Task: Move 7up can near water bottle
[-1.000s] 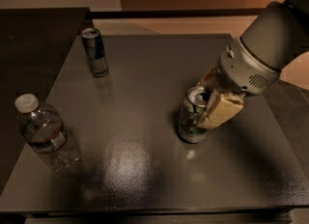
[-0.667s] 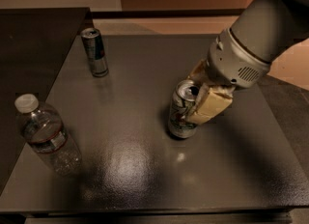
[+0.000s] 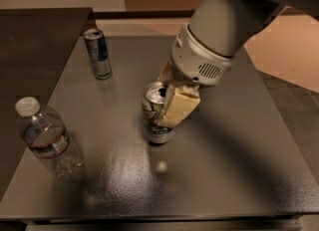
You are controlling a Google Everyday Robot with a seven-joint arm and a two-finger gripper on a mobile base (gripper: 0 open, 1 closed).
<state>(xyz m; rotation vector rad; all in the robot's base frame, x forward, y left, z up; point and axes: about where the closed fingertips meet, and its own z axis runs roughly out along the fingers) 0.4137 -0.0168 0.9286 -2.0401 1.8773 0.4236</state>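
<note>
The 7up can, silver-white with a green and red logo, is held upright just above the middle of the dark table. My gripper is shut on the 7up can, its tan fingers wrapped around the can's right side and upper part. The water bottle, clear with a white cap and a red-and-white label, stands at the table's front left, well to the left of the can.
A taller slim dark blue-silver can stands at the back left of the table. A dark counter adjoins the table on the left. My large white arm reaches in from the upper right.
My gripper has carried the 7up can leftward across the table, from the right side toward the middle, closer to the water bottle. The bottle and the slim can have not moved.
</note>
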